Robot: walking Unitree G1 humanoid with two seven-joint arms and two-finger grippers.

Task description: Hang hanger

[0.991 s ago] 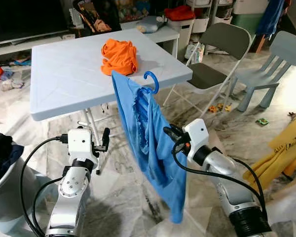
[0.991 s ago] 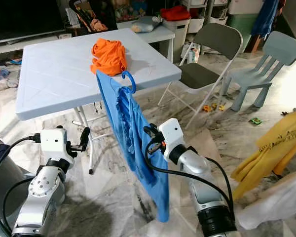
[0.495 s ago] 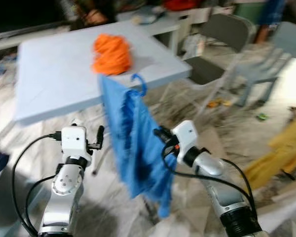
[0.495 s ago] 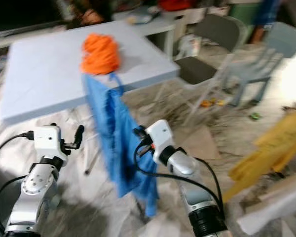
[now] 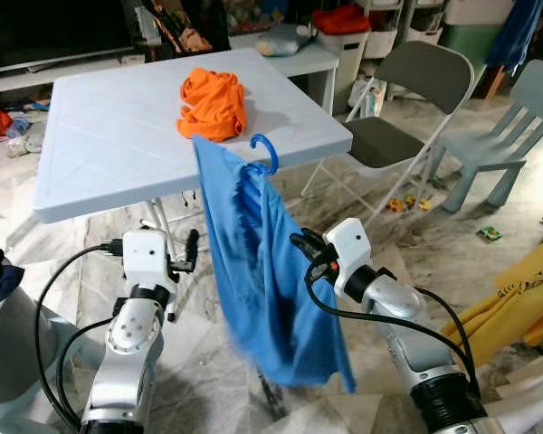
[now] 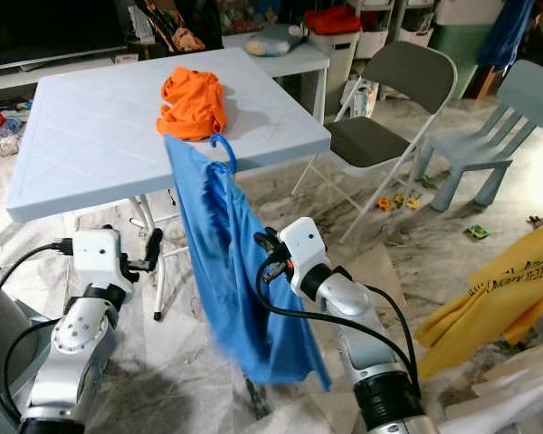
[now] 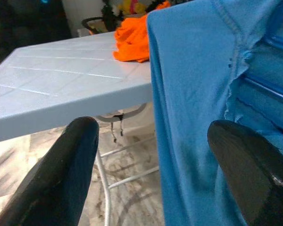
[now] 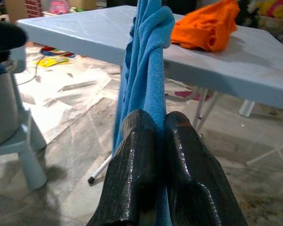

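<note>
Underfoot, the floor is mottled marble, and a pale blue plastic table with moulded diagonal lines stands ahead of the robot on thin white metal legs. An orange cloth lies crumpled near the table's near right corner. Right of the table stand a grey folding chair and, farther right, a small light blue plastic chair; small toys are scattered on the floor between them. Behind the table are a low white bench, storage bins and clutter. A yellow garment hangs above the floor well right of the table.

Between the table's near edge and the robot the floor is open, and the two arms reach into that gap.

The right gripper has its fingers pressed close together on the cloth of a blue shirt, which is draped on a blue plastic hanger. The hanger's hook rises just in front of the table's near right corner, level with its edge, and the soft, frayed shirt falls in folds toward the floor, its lower hem blurred.

The left gripper is spread wide and empty, just left of the shirt and below the table's front edge; its smooth black fingers frame the shirt's side.
</note>
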